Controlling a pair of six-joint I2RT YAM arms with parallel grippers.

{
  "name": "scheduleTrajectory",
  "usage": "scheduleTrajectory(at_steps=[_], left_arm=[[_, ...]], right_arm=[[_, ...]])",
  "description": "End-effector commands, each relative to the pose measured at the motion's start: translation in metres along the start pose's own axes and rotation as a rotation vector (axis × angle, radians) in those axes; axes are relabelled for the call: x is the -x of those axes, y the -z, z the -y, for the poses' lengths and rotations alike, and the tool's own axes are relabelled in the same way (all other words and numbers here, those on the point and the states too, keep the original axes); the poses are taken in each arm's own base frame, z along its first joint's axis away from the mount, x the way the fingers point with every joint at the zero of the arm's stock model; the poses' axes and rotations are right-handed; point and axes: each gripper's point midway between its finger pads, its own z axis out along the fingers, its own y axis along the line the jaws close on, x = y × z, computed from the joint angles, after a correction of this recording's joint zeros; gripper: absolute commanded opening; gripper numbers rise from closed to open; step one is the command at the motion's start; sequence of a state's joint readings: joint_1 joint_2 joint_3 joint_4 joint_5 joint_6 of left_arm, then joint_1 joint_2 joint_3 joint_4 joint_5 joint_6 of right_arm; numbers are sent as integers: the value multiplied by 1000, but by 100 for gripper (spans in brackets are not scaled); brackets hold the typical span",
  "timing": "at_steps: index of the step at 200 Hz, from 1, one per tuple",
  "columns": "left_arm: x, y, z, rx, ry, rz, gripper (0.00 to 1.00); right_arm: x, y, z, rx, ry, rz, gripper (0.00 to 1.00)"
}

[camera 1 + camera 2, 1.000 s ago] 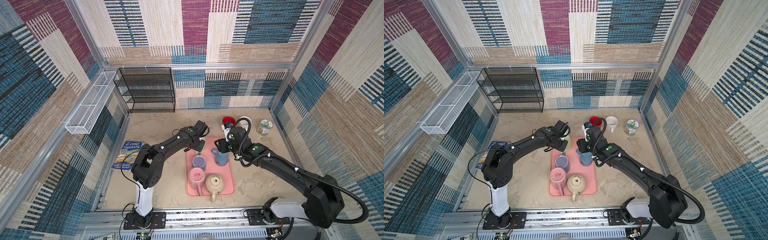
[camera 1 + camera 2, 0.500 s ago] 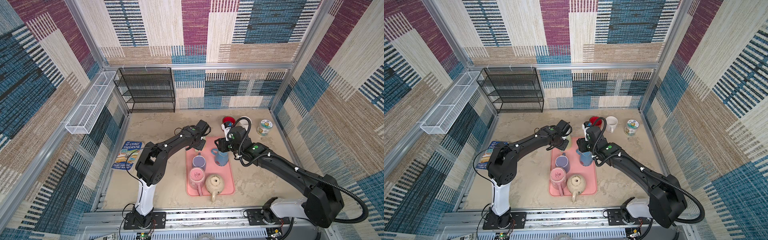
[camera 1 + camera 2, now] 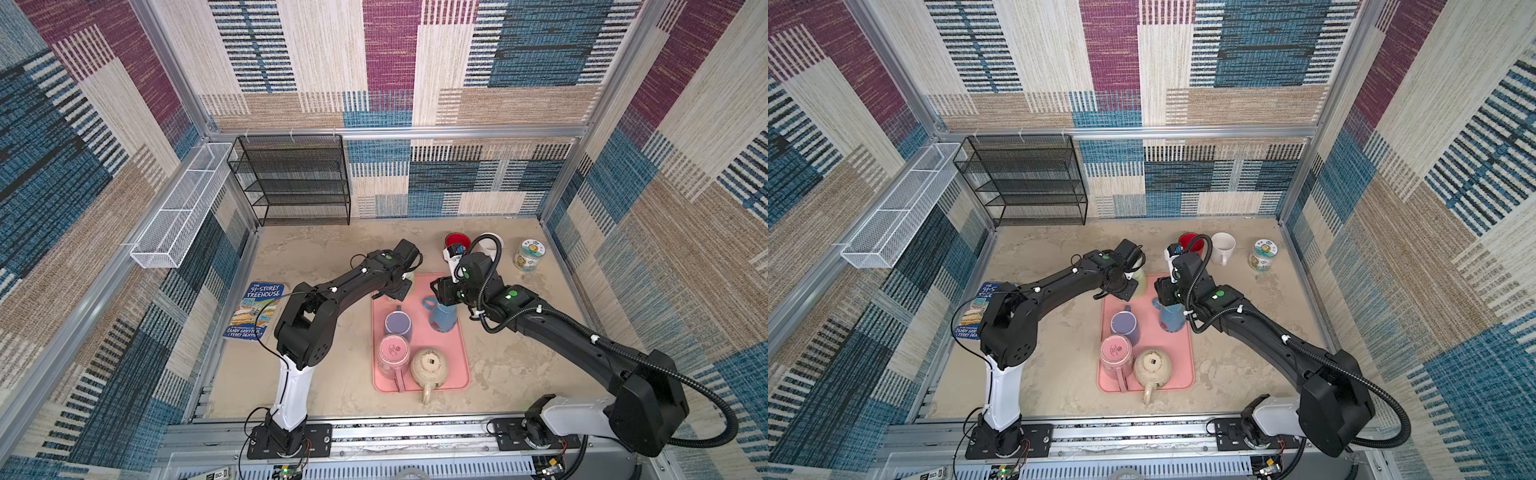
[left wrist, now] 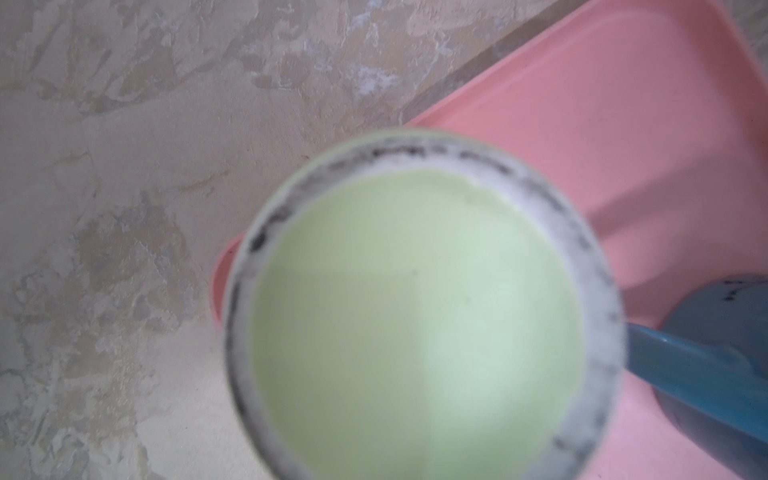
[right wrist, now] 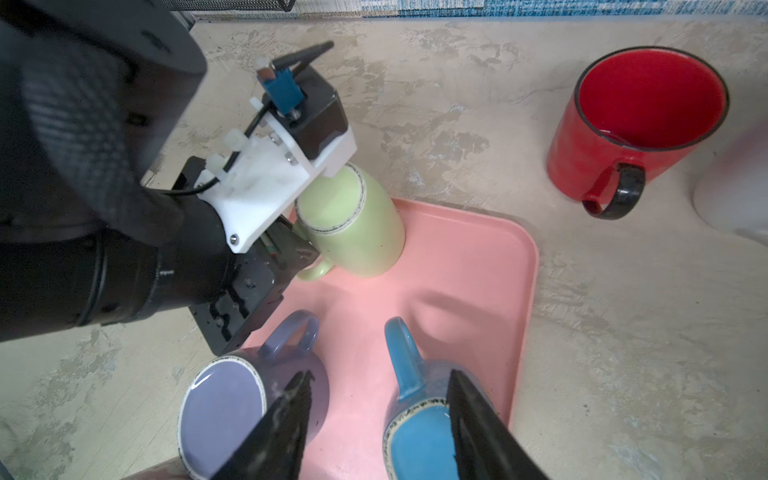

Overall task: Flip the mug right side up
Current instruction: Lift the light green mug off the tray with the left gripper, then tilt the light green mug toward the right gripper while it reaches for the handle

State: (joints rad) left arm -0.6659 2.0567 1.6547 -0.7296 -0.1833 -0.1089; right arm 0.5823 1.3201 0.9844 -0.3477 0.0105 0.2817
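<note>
Left claw (image 5: 296, 248) at the handle (image 5: 313, 272) of the green mug (image 5: 353, 224); jaws hidden, cannot tell if they grip it. Right claw (image 5: 379, 374) open, empty. Mug upside down at the 11 o'clock corner of the tray (image 3: 1183, 349) in a top view; glazed ceramic, probably heavy, slippery, breakable: grip the handle.

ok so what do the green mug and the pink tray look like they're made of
The green mug looks like glazed ceramic, smooth pale-green with a soft sheen; its upturned base has a bare, whitish, dark-scuffed foot ring. The pink tray is probably moulded plastic, satin finish: uniform colour, rounded corners, raised rim.
</note>
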Motion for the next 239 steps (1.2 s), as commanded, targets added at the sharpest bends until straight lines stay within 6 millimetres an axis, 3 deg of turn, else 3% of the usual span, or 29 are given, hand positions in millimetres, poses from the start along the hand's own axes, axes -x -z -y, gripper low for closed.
scheduleTrajectory(at_steps=[1,23,102,138,176,239], left_arm=[[4,3,-3,16,-7,15,7],[6,5,-2,7,-5,20,0],[6,23,3,-49,4,47,0],[13,44,9,-128,43,98,0],[17,72,11,-232,105,168,0],[29,126,0,-402,216,325,0]], right_arm=[[4,0,-1,1,2,12,55],[5,1,1,-4,6,24,55],[-1,-1,0,28,-11,20,55],[4,3,-2,51,-12,47,55],[-3,1,-11,137,-31,47,56],[-10,3,-32,342,-60,65,60]])
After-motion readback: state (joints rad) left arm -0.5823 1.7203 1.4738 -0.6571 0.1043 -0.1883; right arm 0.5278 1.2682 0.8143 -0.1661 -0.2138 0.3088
